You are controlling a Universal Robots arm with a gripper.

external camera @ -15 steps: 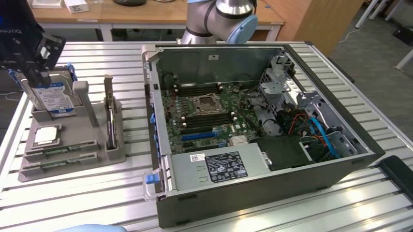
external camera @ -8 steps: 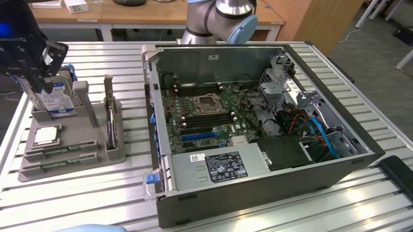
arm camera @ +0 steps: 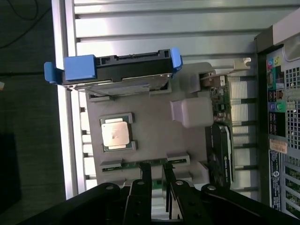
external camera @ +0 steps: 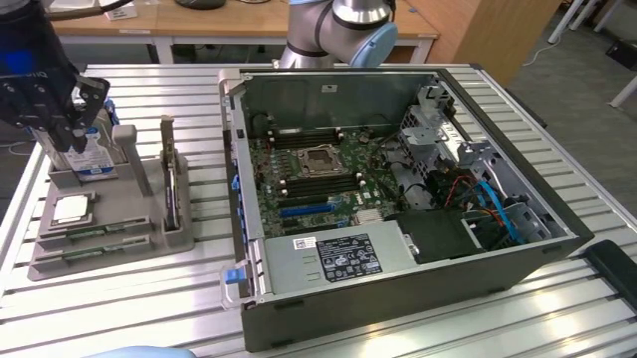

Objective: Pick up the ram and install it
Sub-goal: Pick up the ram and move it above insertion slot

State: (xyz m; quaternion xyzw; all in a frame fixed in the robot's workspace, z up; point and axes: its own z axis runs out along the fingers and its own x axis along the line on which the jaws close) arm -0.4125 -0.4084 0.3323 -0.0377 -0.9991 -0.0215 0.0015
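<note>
Here's the arm (external camera: pixel 344 26): silver-grey tube sections, a pale blue cap on the joint. Now the end effector (arm camera: pixel 156 169), all black, slim linked fingers (arm camera: pixel 139 201) with round pivot pins, white lettering and a blue glow on its body.

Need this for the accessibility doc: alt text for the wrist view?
Open gripper hovers above a green ram stick slotted in a grey holder tray, near a silver CPU and a blue-bracketed hard drive. A PC case stands alongside.
</note>
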